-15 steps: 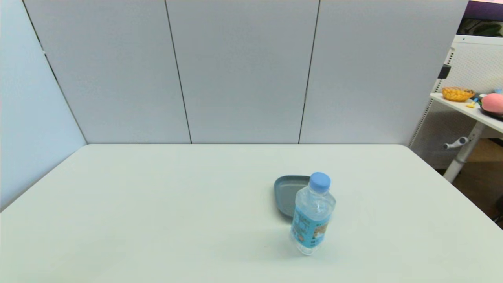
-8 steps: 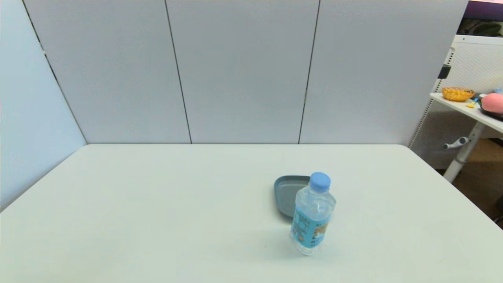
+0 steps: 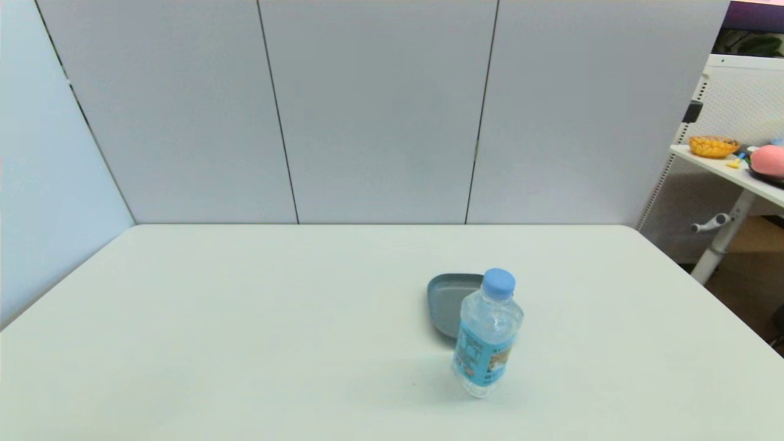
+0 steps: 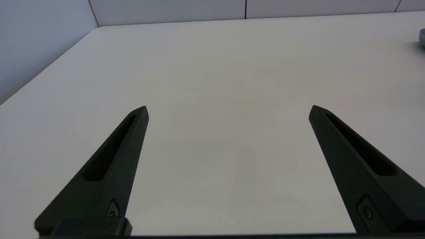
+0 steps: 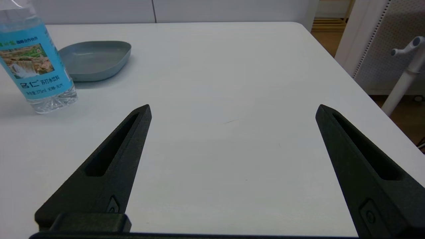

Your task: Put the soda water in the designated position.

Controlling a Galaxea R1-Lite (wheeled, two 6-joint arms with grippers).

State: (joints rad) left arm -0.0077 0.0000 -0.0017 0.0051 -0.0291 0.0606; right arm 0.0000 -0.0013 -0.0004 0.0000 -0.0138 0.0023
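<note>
The soda water stands upright on the white table, a clear bottle with a light-blue cap and a blue label, right of the middle. Its lower half also shows in the right wrist view as the soda water. Just behind it lies a shallow grey-blue dish, seen too in the right wrist view as the dish. My right gripper is open over bare table, off to the bottle's right and nearer me. My left gripper is open above bare table on the left side. Neither arm shows in the head view.
Grey partition panels close off the table's back and left sides. Beyond the table's right edge stands another desk with a yellow bowl and a pink object, on a white leg.
</note>
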